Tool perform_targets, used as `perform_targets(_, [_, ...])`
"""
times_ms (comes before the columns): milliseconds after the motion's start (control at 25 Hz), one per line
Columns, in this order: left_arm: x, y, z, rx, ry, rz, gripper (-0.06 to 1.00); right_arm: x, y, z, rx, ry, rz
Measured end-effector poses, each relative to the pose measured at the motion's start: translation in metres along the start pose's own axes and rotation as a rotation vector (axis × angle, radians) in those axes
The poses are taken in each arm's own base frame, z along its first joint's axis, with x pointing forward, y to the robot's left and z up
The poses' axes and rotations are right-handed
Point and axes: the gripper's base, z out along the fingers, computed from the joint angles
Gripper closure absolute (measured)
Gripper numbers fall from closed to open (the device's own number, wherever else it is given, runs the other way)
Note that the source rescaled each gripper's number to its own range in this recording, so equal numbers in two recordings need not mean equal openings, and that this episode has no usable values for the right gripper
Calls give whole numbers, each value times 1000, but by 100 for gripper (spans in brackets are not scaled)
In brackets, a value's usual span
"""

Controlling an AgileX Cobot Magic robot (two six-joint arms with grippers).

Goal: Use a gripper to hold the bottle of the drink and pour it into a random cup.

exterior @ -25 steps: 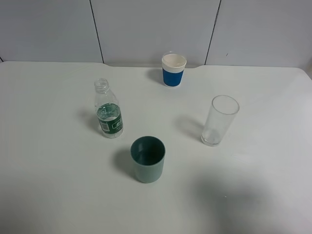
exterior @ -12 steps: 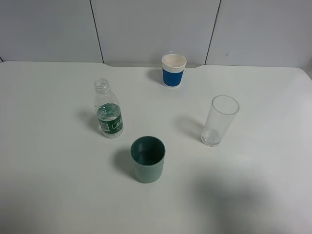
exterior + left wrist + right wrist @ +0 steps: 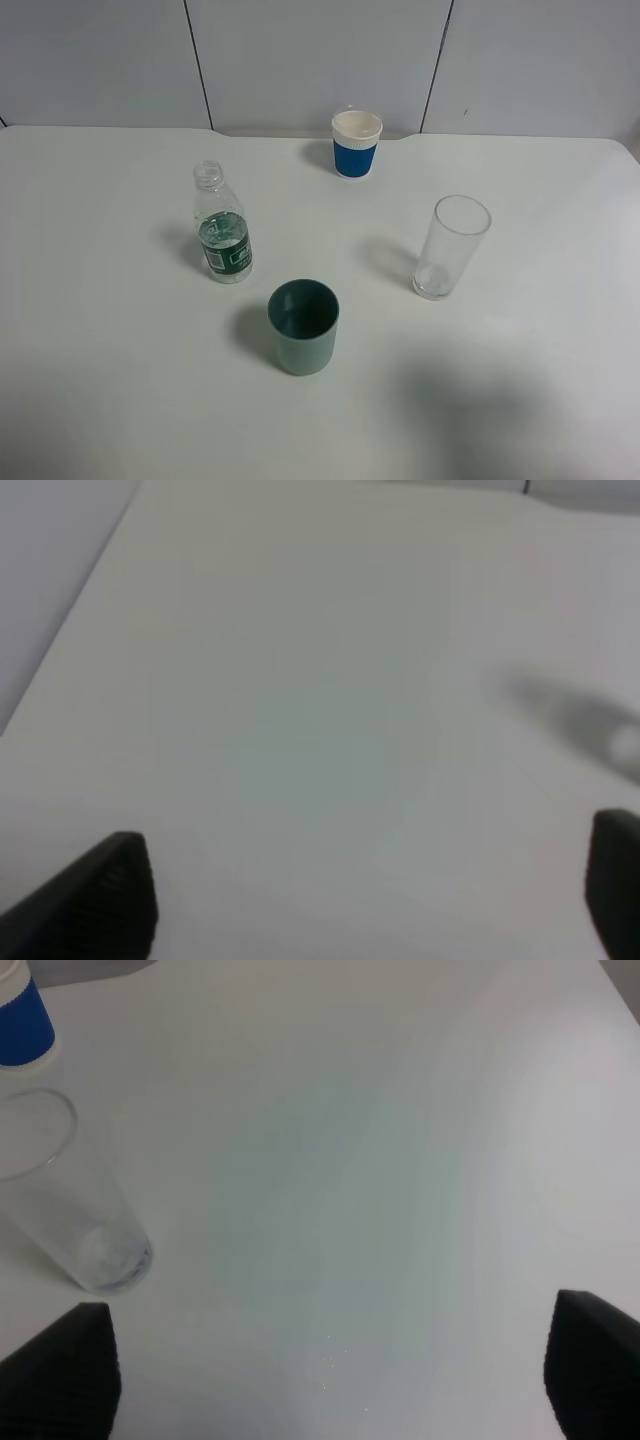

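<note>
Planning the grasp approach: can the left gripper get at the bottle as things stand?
Probably yes. The bottle stands upright and apart from the teal cup, with bare table on its left. The left gripper is open and empty.

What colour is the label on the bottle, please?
Dark green with white print, on the bottle; clearest in the exterior high view.

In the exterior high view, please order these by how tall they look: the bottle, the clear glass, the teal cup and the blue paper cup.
1. bottle
2. clear glass
3. teal cup
4. blue paper cup

The paper cup stands farthest from the camera, so its last place is unsure.
</note>
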Motion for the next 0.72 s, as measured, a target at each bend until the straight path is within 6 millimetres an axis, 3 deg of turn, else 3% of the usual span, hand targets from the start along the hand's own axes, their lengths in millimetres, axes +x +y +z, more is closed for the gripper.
perform_targets(720, [5,0,5,-2,28,0,28,0,0,0,0,0,0])
